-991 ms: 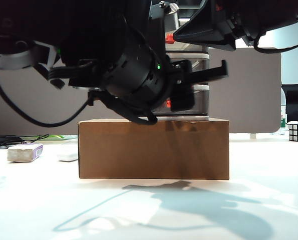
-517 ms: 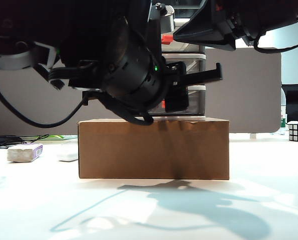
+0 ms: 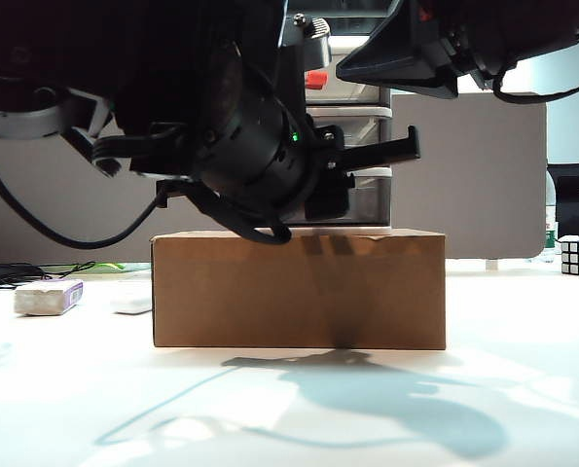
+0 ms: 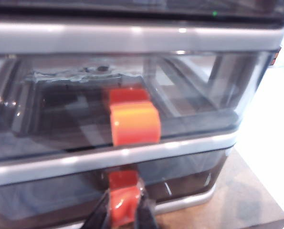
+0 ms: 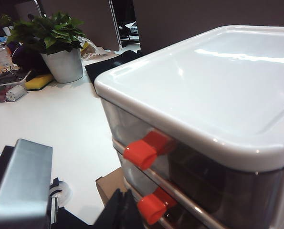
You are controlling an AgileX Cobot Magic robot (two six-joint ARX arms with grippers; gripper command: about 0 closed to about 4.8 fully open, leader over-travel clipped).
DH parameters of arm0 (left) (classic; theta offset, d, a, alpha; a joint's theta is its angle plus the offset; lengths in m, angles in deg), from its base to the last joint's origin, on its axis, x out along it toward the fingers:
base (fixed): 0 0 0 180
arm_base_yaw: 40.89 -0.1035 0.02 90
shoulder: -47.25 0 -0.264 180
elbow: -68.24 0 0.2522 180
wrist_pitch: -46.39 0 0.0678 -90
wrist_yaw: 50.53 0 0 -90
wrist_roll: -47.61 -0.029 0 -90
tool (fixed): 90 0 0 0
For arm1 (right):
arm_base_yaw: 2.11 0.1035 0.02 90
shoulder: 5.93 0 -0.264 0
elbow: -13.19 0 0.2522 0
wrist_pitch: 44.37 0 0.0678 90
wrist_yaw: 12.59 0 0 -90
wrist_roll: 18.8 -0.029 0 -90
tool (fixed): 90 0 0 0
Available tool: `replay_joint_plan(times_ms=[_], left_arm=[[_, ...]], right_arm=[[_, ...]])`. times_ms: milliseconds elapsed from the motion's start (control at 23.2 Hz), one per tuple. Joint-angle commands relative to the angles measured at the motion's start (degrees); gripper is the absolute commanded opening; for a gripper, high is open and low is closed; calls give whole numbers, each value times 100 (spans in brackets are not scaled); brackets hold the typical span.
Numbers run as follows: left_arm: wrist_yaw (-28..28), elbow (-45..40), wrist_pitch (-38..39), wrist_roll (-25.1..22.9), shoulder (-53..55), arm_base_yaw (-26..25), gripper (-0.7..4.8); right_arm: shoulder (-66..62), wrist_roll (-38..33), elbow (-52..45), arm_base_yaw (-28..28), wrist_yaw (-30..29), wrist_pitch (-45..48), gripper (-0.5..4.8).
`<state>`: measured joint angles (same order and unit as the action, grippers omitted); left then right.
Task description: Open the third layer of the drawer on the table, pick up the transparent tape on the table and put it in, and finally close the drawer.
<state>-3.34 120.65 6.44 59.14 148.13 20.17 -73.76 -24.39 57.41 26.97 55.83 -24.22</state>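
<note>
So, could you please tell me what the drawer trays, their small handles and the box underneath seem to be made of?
The smoky-grey translucent drawer trays look like glossy plastic: the insides show through and the fronts carry highlights. The red-orange handles look like opaque, smooth moulded plastic; the left pincer is closing on the lowest one. The brown box looks like matte cardboard, with a dull, fibrous-looking face.

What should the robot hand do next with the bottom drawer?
Probably pull straight back. The left gripper is still closing on the red-orange handle of the third layer, which still sits flush in the drawer.
</note>
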Motion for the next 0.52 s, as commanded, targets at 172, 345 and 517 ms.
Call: replay_joint_plan(times_ms=[172,345,517], left_arm=[[66,44,-13,9,-11,-81,46],[61,44,7,9,-11,-81,-6],[61,44,94,9,-11,-63,-6]], right_arm=[[28,2,26,0,-26,61,-5],[28,4,26,0,-26,61,-5],[28,116,26,0,-20,63,-5]])
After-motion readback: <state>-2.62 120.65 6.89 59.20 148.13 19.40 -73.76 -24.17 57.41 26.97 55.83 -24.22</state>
